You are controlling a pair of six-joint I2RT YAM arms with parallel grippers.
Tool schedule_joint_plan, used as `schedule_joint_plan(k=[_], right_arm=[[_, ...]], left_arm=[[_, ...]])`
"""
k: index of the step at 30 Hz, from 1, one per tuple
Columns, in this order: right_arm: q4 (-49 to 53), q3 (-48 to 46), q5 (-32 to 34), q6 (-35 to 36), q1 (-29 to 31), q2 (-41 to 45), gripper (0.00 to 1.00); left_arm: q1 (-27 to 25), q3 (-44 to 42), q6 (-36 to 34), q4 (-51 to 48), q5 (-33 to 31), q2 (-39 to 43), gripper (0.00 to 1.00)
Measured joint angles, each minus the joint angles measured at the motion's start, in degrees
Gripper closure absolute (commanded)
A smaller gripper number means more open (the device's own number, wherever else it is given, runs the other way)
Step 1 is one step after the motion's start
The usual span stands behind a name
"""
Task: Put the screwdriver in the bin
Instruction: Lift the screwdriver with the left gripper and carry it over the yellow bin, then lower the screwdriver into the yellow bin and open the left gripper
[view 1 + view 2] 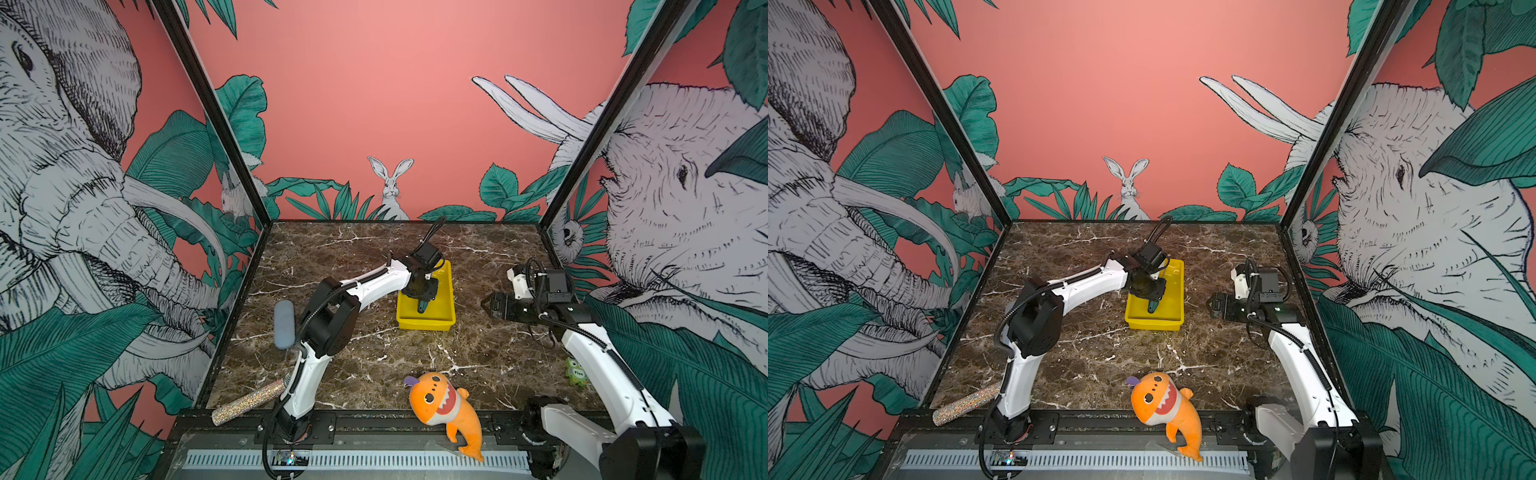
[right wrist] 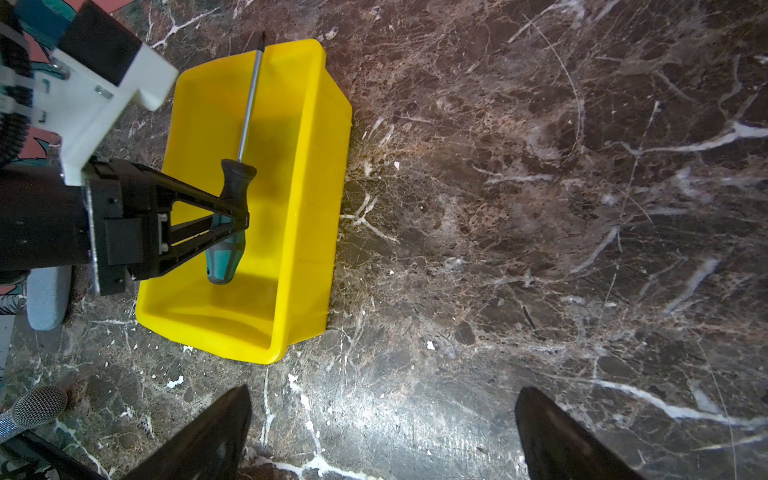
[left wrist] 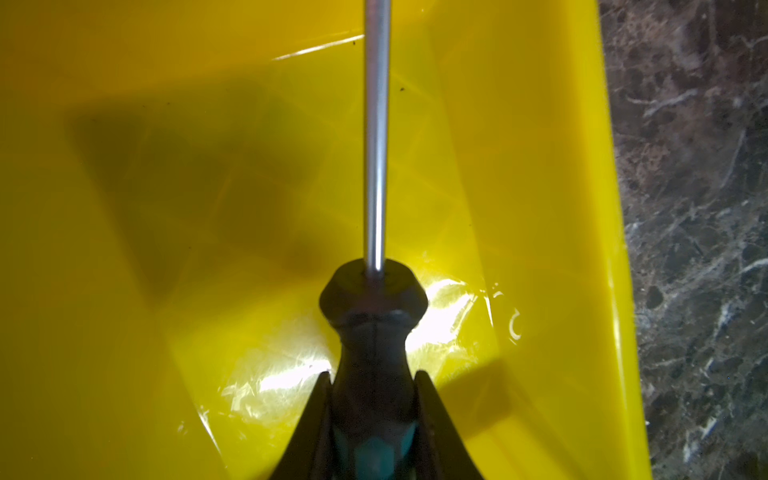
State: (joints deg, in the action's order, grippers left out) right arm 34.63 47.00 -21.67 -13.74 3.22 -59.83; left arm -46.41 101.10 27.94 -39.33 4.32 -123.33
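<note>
The left gripper [image 2: 232, 216] hangs over the yellow bin [image 2: 316, 195], its jaws clamped on the green-and-black handle of the screwdriver [image 2: 232, 208], which it holds above the bin's floor rather than resting on it, as the shadow cast on the yellow plastic in the left wrist view suggests. The tool runs lengthwise along the bin, handle toward the near short wall, and its thin metal shaft [image 3: 376, 137] reaches toward the far short wall; in the right wrist view the tip appears to cross that far rim, though whether it touches cannot be told. In both top views the bin sits in the middle of the marble table [image 1: 478, 353], toward its far edge, and nothing else shows inside it; the gripper hides part of its floor. The task looks to be at its last step: delivery is made, release is not. The next move seems to call for a short lowering and an opening of the jaws, with care that the long shaft ends inside the walls and does not ride up on the rim. The right gripper [image 2: 382, 436] waits near the right edge of the table, its jaws apart and holding nothing, well clear of the bin.
</note>
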Motion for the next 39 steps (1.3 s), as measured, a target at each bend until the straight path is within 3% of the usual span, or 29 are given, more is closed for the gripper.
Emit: schedule_joint_plan(k=[19,28,39], right_arm=[[0.3,-1.0,0.1,0.2,0.0,0.7,0.01],[0.3,-1.0,0.2,0.2,0.0,0.7,0.01],[0.3,-1.0,0.2,0.2,0.0,0.7,0.01]], left_arm=[[0.0,-1.4,-0.3,-2.1,1.2,-0.1,1.0],[-0.1,-2.6,-3.9,-5.8,-0.1,1.7,1.0],[-0.1,-1.5,-6.1,-5.6,1.1,1.0,0.87]])
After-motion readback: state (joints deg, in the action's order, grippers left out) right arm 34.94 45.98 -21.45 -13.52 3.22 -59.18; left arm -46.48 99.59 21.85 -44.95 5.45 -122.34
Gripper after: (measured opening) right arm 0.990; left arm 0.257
